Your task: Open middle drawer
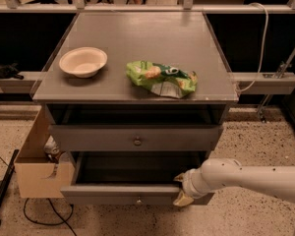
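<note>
Looking down at a grey cabinet, we find the middle drawer (118, 194) standing well out from the body. Its deep grey tray shows dark behind the flat front, and its small round knob (138, 199) sits at the middle of that front. The hand (182, 188) is at the 3 o'clock end of this front. One pale fingertip (179, 178) shows just over the front's top edge, on the tray side, and the other lies against the outer face lower down. We take the hand to be closing on the front panel, though the view there is dim and we can't be sure of contact. The white arm (255, 177) reaches in from 3 o'clock, low over the speckled floor (265, 136).

At 12 o'clock of the open drawer is the upper drawer (88, 139), its front closer in to the cabinet. Above that is the tabletop (137, 33). A cream bowl (83, 62) sits upright toward its 9 o'clock edge. A crumpled green bag (161, 78) lies at the bowl's 3 o'clock, apart from it and near the tabletop's 6 o'clock edge. A cardboard box (32, 173) stands on the floor at 9 o'clock of the middle drawer, just beside it.
</note>
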`<state>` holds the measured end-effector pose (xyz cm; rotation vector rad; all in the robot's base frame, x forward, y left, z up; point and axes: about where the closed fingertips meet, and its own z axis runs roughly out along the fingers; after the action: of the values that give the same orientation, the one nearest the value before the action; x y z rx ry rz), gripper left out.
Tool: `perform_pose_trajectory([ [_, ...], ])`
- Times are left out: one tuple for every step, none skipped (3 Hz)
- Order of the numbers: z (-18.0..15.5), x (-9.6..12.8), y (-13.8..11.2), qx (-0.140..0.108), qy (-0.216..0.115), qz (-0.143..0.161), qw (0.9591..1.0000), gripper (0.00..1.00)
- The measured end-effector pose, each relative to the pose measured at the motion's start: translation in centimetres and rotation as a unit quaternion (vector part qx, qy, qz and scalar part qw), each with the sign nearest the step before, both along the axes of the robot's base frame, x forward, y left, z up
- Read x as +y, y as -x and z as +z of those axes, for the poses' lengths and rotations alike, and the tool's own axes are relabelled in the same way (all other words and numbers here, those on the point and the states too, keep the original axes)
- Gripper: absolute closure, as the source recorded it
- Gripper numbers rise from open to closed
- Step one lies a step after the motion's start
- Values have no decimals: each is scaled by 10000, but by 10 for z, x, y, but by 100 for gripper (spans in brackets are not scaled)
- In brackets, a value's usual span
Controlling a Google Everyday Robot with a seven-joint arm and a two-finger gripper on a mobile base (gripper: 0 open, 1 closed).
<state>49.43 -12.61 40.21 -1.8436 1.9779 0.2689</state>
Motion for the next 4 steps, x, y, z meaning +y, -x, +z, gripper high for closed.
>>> perform_pose_trajectory([
  [1,-2,20,39,-40,38,10000,63],
  [2,-5,56,169,-153,60,9997,86],
  [4,-5,56,169,-154,60,9997,100],
  [3,-11,79,235,-177,-32,9996,100],
])
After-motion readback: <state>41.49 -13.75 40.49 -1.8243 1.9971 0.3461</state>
